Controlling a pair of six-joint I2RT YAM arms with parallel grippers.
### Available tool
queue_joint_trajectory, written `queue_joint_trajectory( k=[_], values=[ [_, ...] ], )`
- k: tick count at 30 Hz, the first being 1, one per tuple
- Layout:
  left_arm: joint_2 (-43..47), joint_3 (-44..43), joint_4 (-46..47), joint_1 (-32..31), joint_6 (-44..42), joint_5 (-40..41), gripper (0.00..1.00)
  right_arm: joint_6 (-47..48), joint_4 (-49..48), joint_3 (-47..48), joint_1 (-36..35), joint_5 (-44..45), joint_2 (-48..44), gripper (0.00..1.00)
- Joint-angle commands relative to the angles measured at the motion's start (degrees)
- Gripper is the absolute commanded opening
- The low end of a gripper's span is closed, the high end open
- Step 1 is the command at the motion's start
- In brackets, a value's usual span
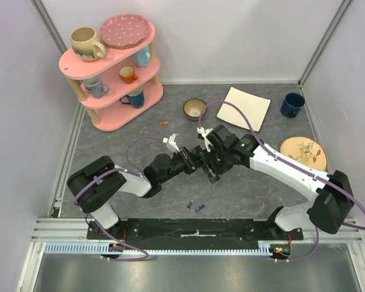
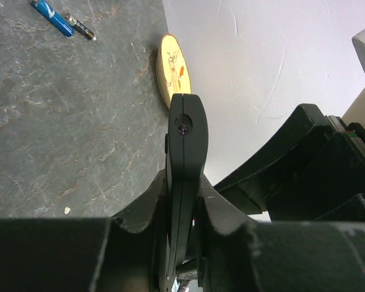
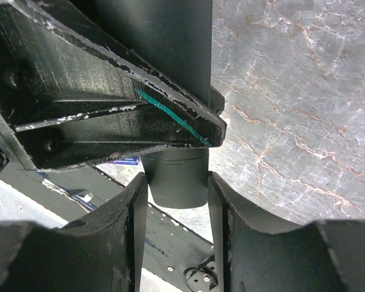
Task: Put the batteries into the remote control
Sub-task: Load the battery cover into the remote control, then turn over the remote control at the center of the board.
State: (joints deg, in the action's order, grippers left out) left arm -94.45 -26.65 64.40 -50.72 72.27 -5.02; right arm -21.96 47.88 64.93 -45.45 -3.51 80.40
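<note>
Left wrist view: left gripper (image 2: 182, 198) clamps a slim matte-black plastic remote control (image 2: 185, 137) edge-on (above the veined grey stone-look tabletop (image 2: 61, 121)); right gripper (image 3: 175, 182) pinches its end.

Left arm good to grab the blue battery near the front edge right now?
Probably not yet. The left gripper is shut on the remote, so its jaws are full. The blue battery lies in the open on the table beside a grey battery, with nothing over it.

Three loose batteries (image 1: 164, 123), one remote control (image 2: 185, 158), six mugs (image 1: 87, 42), three plates (image 1: 125, 30), one small bowl (image 1: 194, 108), one pink three-tier shelf (image 1: 118, 115), two robot arms (image 1: 292, 167)
</note>
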Motion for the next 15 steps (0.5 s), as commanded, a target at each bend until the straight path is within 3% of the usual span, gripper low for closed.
queue_joint_trajectory(
  k=[1,9,15],
  values=[
    [5.2,-2.0,12.4,-4.6,1.1,-10.3,0.02,2.4,-13.5,-3.0,1.7,2.2,-3.0,0.48],
    [5.9,-2.3,7.6,-4.5,-1.5,-8.7,0.02,4.9,-8.2,-1.6,1.6,0.1,-8.9,0.60],
    [8.6,-3.9,-2.9,-3.4,-8.4,-7.6,0.02,7.6,-2.4,3.0,1.6,1.0,-15.6,0.64]
  ],
)
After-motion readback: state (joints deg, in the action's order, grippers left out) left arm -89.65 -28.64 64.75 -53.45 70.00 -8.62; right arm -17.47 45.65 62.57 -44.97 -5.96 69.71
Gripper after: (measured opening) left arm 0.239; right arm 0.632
